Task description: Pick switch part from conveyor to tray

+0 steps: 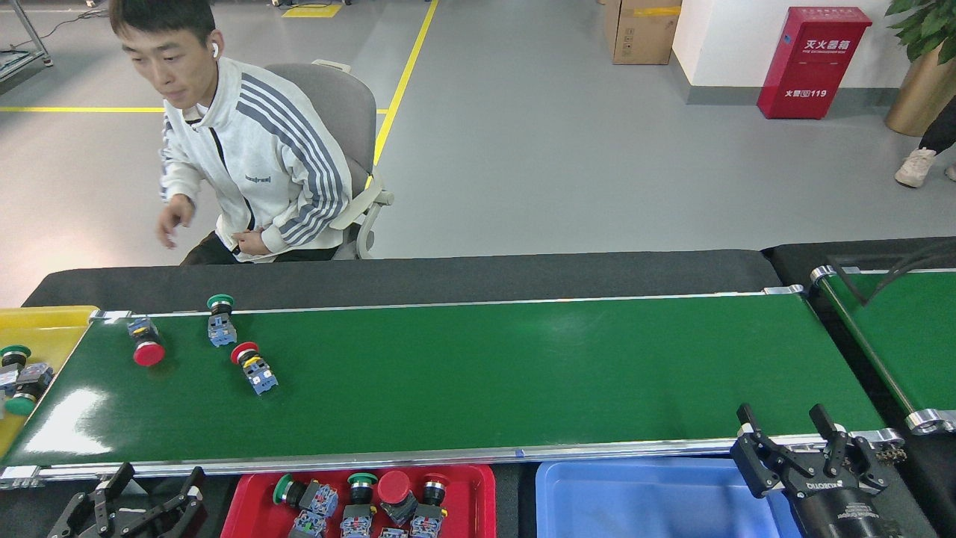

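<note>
While three switch parts lie on the conveyor point(463, 373) toward its left end, both grippers sit empty at the near edge. Left gripper point(146, 497) bottom left, fingers spread apart, nothing between them, just left of the red tray point(485, 493). Right gripper point(788, 433) bottom right, fingers also apart and empty, over the blue tray point(635, 497) near the belt's near rail.

On the belt: a red mushroom-button switch point(143, 344) far left, a green-capped switch point(220, 321) near the far rail, and a red-capped switch with blue contact block point(254, 366) just right of and nearer than those two. All lie on their sides, apart from each other.

Red tray holds several switch parts: a green-capped one point(299, 493) at left, another green-capped one point(361, 497), a red mushroom one point(394, 489), and a red-capped one point(432, 497), packed close together.

Yellow tray point(45, 321) at the left end holds more green-capped switches point(19, 377). A person in a white striped jacket point(254, 164) sits on a chair behind the desk point(448, 273).
</note>
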Robot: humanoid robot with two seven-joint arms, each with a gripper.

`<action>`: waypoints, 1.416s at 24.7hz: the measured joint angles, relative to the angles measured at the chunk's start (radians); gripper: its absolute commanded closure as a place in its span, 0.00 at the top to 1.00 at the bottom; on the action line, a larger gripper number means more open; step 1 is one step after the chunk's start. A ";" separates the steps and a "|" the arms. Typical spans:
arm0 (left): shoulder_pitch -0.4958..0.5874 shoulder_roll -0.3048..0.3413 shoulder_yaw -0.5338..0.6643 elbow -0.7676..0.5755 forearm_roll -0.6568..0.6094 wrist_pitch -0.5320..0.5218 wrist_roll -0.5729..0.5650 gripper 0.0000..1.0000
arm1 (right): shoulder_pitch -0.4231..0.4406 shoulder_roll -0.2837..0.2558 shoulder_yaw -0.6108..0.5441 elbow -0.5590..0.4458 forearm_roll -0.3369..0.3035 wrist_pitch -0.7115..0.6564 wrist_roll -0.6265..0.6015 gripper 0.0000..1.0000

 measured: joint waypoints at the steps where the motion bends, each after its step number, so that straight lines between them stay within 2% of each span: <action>1: -0.014 0.000 0.001 0.001 0.000 0.004 0.001 1.00 | 0.000 0.000 0.000 0.000 0.000 0.001 0.000 0.99; 6: -0.096 0.001 -0.009 0.029 0.000 0.019 -0.023 1.00 | 0.000 0.000 0.000 0.000 0.000 0.003 0.001 0.99; 12: -0.254 0.001 -0.010 0.196 -0.003 0.029 -0.083 1.00 | 0.000 0.000 0.001 0.000 0.001 0.002 0.002 0.99; 18: -0.321 0.040 -0.070 0.293 -0.003 0.031 -0.090 1.00 | 0.000 0.000 0.002 0.000 0.001 0.001 0.002 0.99; 22: -0.373 0.042 -0.088 0.340 -0.003 0.035 -0.090 1.00 | 0.000 0.000 0.003 0.000 0.001 0.001 0.002 0.99; 27: -0.507 0.052 -0.107 0.528 -0.004 0.097 -0.095 0.98 | 0.000 0.000 0.004 0.000 0.001 0.001 0.002 0.99; 29: -0.563 0.078 -0.142 0.610 -0.004 0.153 -0.093 0.89 | 0.000 0.000 0.004 0.000 0.001 0.001 0.002 0.99; 30: -0.583 0.090 -0.165 0.643 -0.004 0.185 -0.091 0.77 | 0.000 0.000 0.004 0.000 0.001 0.001 0.002 0.99; 32: -0.605 0.098 -0.197 0.685 -0.002 0.233 -0.069 0.35 | 0.000 0.000 0.005 0.000 0.001 0.001 0.002 0.99; 34: -0.608 0.098 -0.207 0.702 0.000 0.246 -0.018 0.16 | 0.000 0.000 0.005 0.000 0.001 0.001 0.002 0.99; 35: -0.608 0.099 -0.211 0.709 0.000 0.250 0.019 0.11 | 0.000 0.000 0.005 0.000 0.001 0.001 0.002 0.99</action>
